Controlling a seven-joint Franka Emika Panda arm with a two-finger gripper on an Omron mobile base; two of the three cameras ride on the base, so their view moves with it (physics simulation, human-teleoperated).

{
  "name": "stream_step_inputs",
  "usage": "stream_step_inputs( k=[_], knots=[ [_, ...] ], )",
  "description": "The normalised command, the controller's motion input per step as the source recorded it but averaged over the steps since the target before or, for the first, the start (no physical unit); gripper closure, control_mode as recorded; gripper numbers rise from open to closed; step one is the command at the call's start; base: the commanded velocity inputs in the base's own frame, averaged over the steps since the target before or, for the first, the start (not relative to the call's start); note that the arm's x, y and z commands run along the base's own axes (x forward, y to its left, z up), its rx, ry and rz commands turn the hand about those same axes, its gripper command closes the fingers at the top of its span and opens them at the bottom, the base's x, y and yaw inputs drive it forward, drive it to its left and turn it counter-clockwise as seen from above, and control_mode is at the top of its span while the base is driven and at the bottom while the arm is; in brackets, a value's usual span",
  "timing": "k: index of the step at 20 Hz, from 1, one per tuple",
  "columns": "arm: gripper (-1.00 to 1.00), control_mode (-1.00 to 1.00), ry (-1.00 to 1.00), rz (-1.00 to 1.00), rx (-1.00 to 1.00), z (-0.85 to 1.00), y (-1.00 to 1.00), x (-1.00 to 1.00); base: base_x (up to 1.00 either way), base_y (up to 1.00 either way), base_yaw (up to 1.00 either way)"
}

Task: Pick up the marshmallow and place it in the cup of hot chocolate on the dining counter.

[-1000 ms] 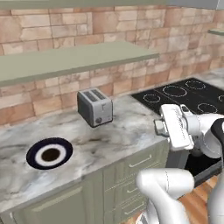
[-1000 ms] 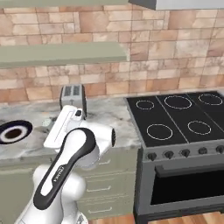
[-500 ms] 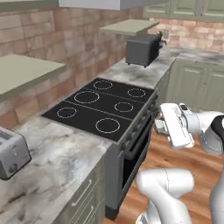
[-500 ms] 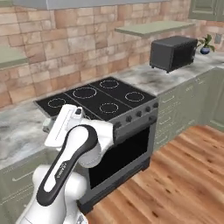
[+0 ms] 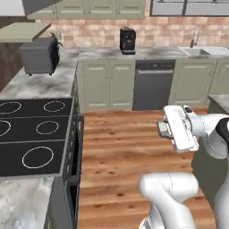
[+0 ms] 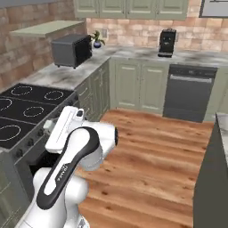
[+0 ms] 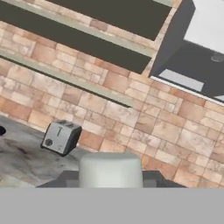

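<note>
In the hand view the marshmallow [image 7: 111,168], a soft white block, sits between my two dark fingertips, and my gripper [image 7: 111,178] is shut on it. The hand is held up at chest height over the wooden floor, with the gripper [image 5: 163,129] pointing left in the left base view and the gripper [image 6: 47,126] pointing toward the stove in the right base view. A marble-topped corner with a dark green side, which looks like the dining counter [image 6: 221,127], stands at the far right, and its corner [image 5: 219,100] also shows in the left base view. The cup of hot chocolate is out of view.
A black stove [image 5: 31,134] lies to the left, with a dark microwave [image 5: 39,56] on the counter behind it. Along the far wall stand a coffee machine [image 5: 127,40], a dishwasher [image 5: 153,85] and a sink [image 5: 197,50]. Open wooden floor [image 6: 156,147] lies ahead. A toaster [image 7: 61,138] sits below brick wall.
The whole scene has swung: the base has turned away from the toaster and stove counter toward the open floor and far cabinets. The arm holds the same pose.
</note>
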Motion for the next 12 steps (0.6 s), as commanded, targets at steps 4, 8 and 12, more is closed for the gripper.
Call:
stream_step_inputs(
  k=[4, 8, 12],
  knots=[
    [1.0, 1.0, 0.0, 0.0, 0.0, 0.0, 0.0, 0.0, 0.0, -0.21, -0.86],
    [1.0, 1.0, 0.0, 0.0, 0.0, 0.0, 0.0, 0.0, 0.0, -0.02, -0.88],
    [1.0, 1.0, 0.0, 0.0, 0.0, 0.0, 0.0, 0.0, 0.0, 0.0, -0.88]
  ],
)
